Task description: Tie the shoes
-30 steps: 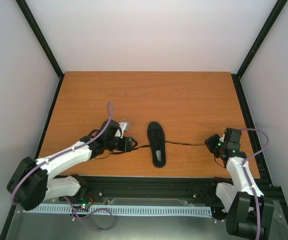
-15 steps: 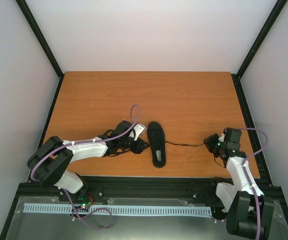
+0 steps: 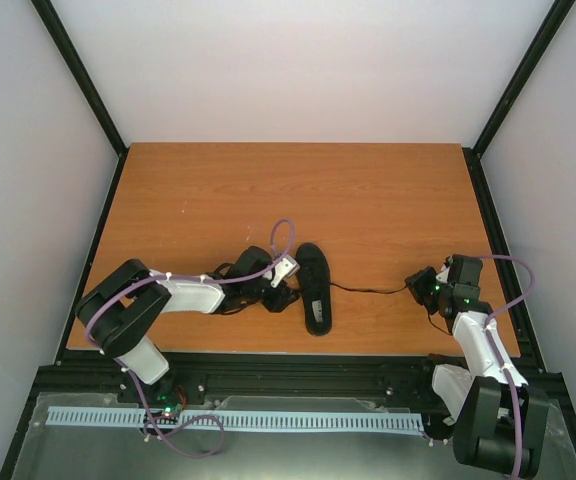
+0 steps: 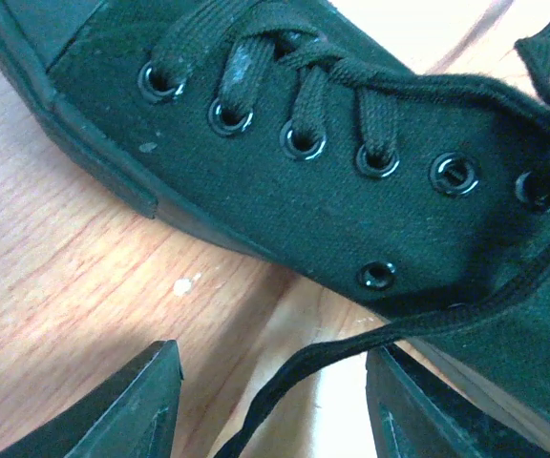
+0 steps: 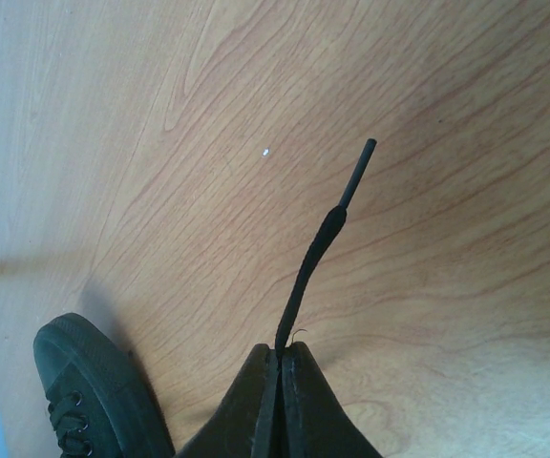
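The black shoe [image 3: 314, 286] lies on the wooden table, near the front middle. It fills the left wrist view [image 4: 351, 162], with eyelets and thin black laces. My left gripper [image 3: 280, 297] is open right beside the shoe's left side. A loose lace [image 4: 332, 367] runs between its fingers [image 4: 132, 410] without being pinched. My right gripper [image 3: 420, 287] is shut on the end of the other lace [image 5: 318, 248], which stretches taut from the shoe to the right [image 3: 368, 288]. The shoe's toe shows at the lower left of the right wrist view [image 5: 94, 391].
The wooden table [image 3: 298, 190] has black frame rails along its sides and front edge [image 3: 298, 365]. White walls close in the back and both sides.
My left arm has swung right, bringing its gripper from a hand's width left of the shoe up against the shoe's side. The right gripper and its lace have stayed put.
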You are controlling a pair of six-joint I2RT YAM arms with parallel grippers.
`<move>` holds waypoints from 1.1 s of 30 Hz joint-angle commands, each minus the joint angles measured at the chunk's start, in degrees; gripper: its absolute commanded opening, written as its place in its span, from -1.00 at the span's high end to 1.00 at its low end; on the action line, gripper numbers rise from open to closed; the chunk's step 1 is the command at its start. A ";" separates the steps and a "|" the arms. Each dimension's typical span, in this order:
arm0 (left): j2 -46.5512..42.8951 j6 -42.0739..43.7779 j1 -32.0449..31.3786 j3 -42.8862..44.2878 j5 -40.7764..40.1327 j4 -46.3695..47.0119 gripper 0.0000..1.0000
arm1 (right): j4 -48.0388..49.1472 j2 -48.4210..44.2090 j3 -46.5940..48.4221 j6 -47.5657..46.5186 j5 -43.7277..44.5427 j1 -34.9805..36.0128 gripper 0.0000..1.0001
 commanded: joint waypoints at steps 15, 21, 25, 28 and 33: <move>3.39 -1.71 -0.57 1.51 3.95 6.85 0.68 | 1.10 1.10 0.42 -1.52 -0.60 -0.48 0.94; -3.14 -5.55 -0.57 -0.57 5.91 8.93 0.92 | -0.21 0.61 1.60 -2.42 0.24 -0.49 0.95; -8.05 -6.85 -0.64 -0.43 7.52 7.33 0.96 | -0.32 0.67 2.75 -2.94 0.51 -0.46 0.94; -8.68 -6.57 -0.66 1.02 9.07 5.25 0.96 | -0.13 1.07 4.44 -3.79 0.07 -0.43 0.94; -7.17 -5.61 -0.77 2.98 12.63 4.39 0.97 | -0.60 2.92 9.41 -5.60 -0.77 0.44 0.94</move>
